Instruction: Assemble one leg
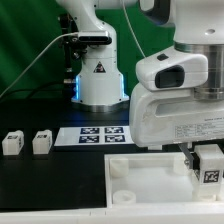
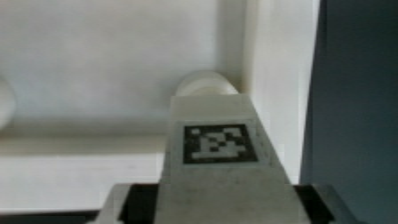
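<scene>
— Progress?
— About halfway, at a guess. Gripping the leg (image 2: 217,140) tight in the gripper (image 2: 214,203), at four o'clock in the exterior view, aimed at the corner socket (image 2: 208,86) of the panel (image 1: 130,172).
— Left to do?
— Seating it, likely twisting in; contact impossible to tell. Spare legs (image 1: 12,142) at nine o'clock.

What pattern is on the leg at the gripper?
The leg carries a black-and-white square tag; clearest in the wrist view.
</scene>
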`<action>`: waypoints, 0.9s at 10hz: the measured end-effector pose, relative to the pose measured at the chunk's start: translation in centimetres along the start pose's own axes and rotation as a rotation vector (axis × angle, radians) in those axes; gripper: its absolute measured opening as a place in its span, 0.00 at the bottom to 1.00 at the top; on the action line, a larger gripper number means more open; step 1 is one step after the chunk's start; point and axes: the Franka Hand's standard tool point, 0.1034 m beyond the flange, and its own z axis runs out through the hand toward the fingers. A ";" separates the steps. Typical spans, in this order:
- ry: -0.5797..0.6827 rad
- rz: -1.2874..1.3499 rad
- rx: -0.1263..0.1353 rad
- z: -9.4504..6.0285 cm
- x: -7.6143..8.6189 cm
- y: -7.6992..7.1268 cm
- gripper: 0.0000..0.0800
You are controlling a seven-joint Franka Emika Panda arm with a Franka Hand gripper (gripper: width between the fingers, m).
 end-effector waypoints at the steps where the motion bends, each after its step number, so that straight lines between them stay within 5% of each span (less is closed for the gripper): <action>1: 0.011 0.168 0.005 0.0 -0.2 0.2 0.37; 4: 0.046 0.551 0.035 0.1 -0.5 0.5 0.37; 6: 0.046 0.909 0.091 0.2 -0.8 0.7 0.37; 9: 0.025 1.193 0.105 0.2 -1.0 0.5 0.37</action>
